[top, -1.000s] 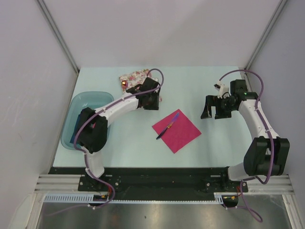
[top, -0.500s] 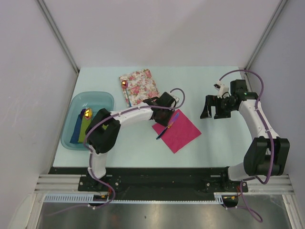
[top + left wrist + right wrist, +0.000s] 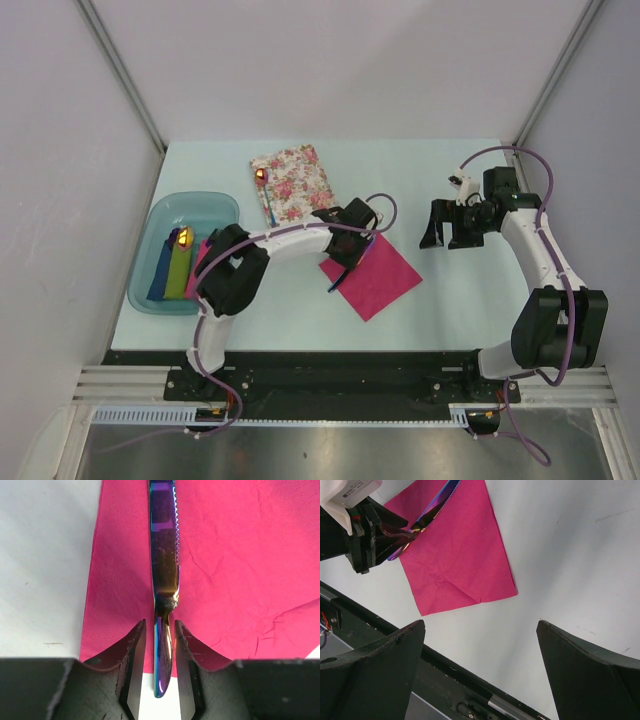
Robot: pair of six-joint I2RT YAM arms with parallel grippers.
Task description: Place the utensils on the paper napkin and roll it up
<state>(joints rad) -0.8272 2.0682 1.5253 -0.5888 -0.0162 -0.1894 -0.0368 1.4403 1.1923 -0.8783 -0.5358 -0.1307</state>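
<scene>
You are facing slim iridescent purple-blue metal knife (image 3: 164, 555), lying on plain magenta square paper napkin (image 3: 225, 555) near one edge, handle tip overhanging onto desk (image 3: 45, 555). Your left fingers (image 3: 131, 660) are straddling handle, slightly apart, not clamping. Your right fingers (image 3: 375, 675) are hanging wide apart off napkin's side, holding nothing. Knife likely stiff, slick: be pinching handle. Napkin likely limp, tearable: be lifting corner.

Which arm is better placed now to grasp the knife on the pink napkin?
Left. The left gripper straddles the handle of the knife on the pink napkin; the right gripper hangs open, well apart.
</scene>
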